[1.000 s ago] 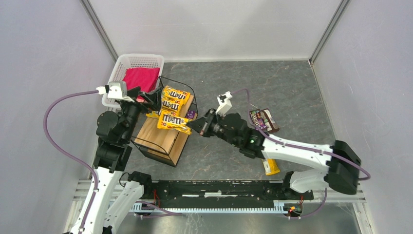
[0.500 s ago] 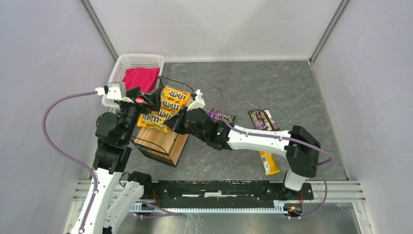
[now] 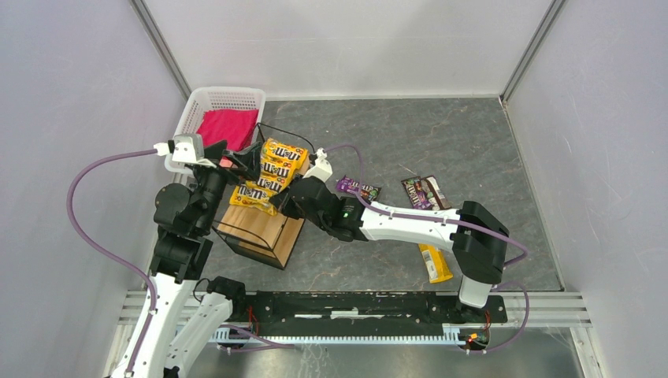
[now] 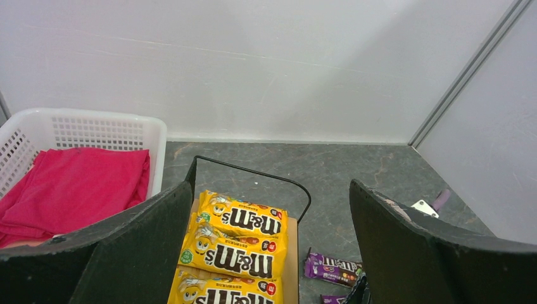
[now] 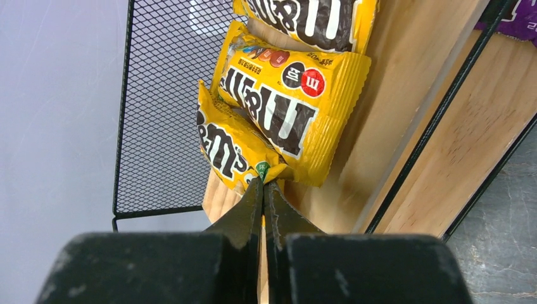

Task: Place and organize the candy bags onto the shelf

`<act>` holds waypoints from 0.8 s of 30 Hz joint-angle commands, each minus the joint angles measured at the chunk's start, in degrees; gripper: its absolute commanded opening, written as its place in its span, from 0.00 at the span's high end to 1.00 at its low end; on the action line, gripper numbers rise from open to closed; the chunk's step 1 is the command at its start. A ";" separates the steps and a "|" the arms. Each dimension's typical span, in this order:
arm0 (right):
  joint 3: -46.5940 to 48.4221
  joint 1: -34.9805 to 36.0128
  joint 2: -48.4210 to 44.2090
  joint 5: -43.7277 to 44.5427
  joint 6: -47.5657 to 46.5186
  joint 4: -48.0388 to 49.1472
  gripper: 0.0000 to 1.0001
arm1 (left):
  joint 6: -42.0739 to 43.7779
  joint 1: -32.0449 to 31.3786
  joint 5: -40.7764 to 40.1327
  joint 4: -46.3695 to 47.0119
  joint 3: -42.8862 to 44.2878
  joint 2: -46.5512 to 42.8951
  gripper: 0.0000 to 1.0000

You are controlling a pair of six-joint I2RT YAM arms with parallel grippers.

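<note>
1. Shelf [image 3: 264, 228]: black wire frame with pale wooden planks and a mesh side panel [image 5: 164, 114]. It stands on the grey table [image 3: 441, 134], just beside the basket [image 3: 206, 101].
2. Yellow bags [image 3: 276, 164]: four glossy yellow packets with brown-and-white lettering and crimped ends. They lie in an overlapping row along the top plank [image 5: 405, 107].
3. Near bag [image 3: 254, 195]: the lowest of the row. It is tucked partly under its neighbour [image 5: 285, 104] and tilted against the mesh.
4. Right gripper [image 5: 265, 183]: its jaws are pressed together, pinching the crimped corner of the near bag [image 5: 225, 142].
5. Left gripper [image 4: 269, 187]: its jaws are spread wide with nothing between them. It hangs above the far end of the shelf.
6. Purple bag [image 3: 358, 188]: a dark purple packet lying flat on the table beside the shelf.
7. Brown bag [image 3: 426, 194]: a dark packet lying farther right on the table.
8. Stray bag [image 3: 436, 264]: a yellow packet on the table near the right arm's base.
9. Basket: white perforated plastic, holding a folded pink cloth [image 4: 76, 183].
</note>
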 commanded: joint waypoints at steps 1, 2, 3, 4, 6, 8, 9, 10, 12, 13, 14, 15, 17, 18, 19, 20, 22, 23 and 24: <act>2.68 0.54 0.42 2.72 1.19 0.59 0.95 | 2.10 -0.22 -0.87 0.97 1.24 -0.42 0.00; 2.84 0.62 0.41 2.72 0.89 0.51 0.92 | 2.06 -0.30 -0.91 0.96 1.27 -0.42 0.00; 2.88 0.73 0.30 2.72 0.73 0.50 0.88 | 2.08 -0.31 -0.91 0.96 1.27 -0.42 0.00; 2.89 0.85 0.22 2.57 0.46 0.50 0.83 | 2.13 -0.31 -0.87 0.96 1.28 -0.38 0.00; 2.88 1.00 -0.31 2.35 -0.48 0.46 0.74 | 2.06 -0.31 -0.84 0.96 1.24 -0.29 0.00; 2.49 1.10 -1.38 1.91 -1.80 0.33 0.65 | 2.08 -0.40 -0.84 0.96 1.24 -0.25 0.00; 1.95 1.10 -2.03 1.68 -2.87 0.18 0.62 | 2.05 -0.38 -0.78 0.96 1.24 -0.22 0.00; 1.09 1.13 -3.27 1.57 -3.82 0.00 0.60 | 2.10 -0.40 -0.86 0.96 1.24 -0.21 0.00; -1.31 1.18 -6.07 1.70 -6.39 -0.48 0.55 | 2.10 -0.40 -0.86 0.96 1.24 -0.16 0.00; -2.72 1.15 -7.82 1.94 -7.64 -0.74 0.53 | 2.12 -0.38 -0.76 0.96 1.24 -0.16 0.00; -4.66 1.15 -9.52 2.58 -9.40 -1.18 0.50 | 2.07 -0.40 -0.70 0.96 1.24 -0.08 0.00; -6.30 1.12 -11.62 3.09 -11.44 -1.59 0.48 | 2.05 -0.40 -0.74 0.96 1.24 -0.07 0.00; -11.12 1.18 -16.59 4.22 -16.72 -1.67 0.42 | 2.03 -0.40 -0.75 0.96 1.24 -0.12 0.00; -14.07 1.12 -19.01 4.49 -20.08 -0.90 0.41 | 2.00 -0.43 -0.68 0.96 1.24 -0.01 0.00; -17.07 1.15 -21.93 5.09 -23.80 -0.69 0.40 | 1.93 -0.42 -0.69 0.94 1.25 0.01 0.00; -19.65 1.15 -24.85 5.49 -27.86 -0.79 0.39 | 1.92 -0.41 -0.53 0.95 1.30 0.09 0.00; -24.37 1.13 -29.96 8.05 -35.76 -4.78 0.36 | 1.87 -0.40 -0.44 1.00 1.32 0.19 0.00; -26.75 1.21 -32.22 9.60 -39.52 -7.59 0.32 | 1.81 -0.40 -0.37 0.96 1.26 0.19 0.00; -28.37 1.14 -34.80 11.60 -41.76 -10.38 0.29 | 1.74 -0.40 -0.40 0.96 1.26 0.19 0.00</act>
